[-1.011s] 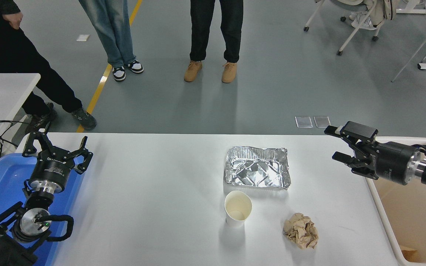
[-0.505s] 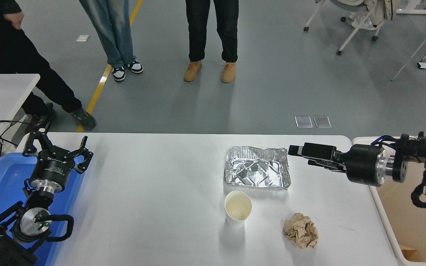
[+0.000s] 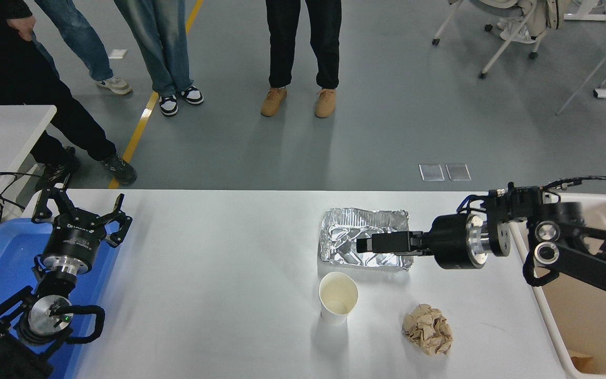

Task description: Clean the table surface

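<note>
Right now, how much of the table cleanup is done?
Nothing looks cleared yet: the foil tray, paper cup and crumpled brown paper all sit on the table surface. The right gripper reaches over the tray; the left gripper is parked at the lower left.

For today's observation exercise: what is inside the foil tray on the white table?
The foil tray shows only crumpled, shiny foil; no contents are visible. The right tool hangs over its near right part, hiding that patch.
</note>
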Controlling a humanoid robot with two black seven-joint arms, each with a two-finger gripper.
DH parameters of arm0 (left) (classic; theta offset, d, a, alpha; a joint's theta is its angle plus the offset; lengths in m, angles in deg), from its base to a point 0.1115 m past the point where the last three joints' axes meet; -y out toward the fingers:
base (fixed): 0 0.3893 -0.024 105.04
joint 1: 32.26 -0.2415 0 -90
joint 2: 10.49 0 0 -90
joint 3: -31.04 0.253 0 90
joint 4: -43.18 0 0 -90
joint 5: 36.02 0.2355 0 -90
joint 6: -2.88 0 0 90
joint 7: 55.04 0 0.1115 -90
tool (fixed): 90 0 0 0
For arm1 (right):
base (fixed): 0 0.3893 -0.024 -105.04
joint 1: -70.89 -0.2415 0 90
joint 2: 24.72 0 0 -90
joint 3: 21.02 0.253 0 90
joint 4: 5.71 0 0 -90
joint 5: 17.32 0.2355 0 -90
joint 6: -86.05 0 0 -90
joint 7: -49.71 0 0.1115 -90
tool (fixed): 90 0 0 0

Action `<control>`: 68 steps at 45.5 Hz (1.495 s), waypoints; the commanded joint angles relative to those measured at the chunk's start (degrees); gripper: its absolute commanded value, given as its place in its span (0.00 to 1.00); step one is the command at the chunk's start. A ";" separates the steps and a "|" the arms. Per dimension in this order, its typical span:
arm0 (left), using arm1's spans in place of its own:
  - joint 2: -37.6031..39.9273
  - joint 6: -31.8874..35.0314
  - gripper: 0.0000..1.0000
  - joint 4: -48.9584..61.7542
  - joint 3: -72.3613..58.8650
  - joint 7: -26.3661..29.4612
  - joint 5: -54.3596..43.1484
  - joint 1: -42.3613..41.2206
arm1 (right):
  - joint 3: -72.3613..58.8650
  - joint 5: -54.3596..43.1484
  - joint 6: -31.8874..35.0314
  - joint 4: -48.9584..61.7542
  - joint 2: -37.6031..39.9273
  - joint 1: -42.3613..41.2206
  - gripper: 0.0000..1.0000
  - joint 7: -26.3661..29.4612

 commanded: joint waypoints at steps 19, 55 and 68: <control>0.03 0.00 0.99 0.00 0.00 0.00 0.00 0.00 | -7.91 -9.55 -0.14 8.53 -11.39 -4.24 0.99 -2.28; 0.03 0.00 0.99 0.00 0.00 0.00 0.00 0.00 | -9.84 -18.78 -0.58 12.40 -11.31 0.33 0.99 -2.63; -0.05 0.00 0.99 0.00 0.00 0.00 0.00 0.00 | -11.51 -18.78 -0.76 13.98 -12.18 0.33 0.99 -2.63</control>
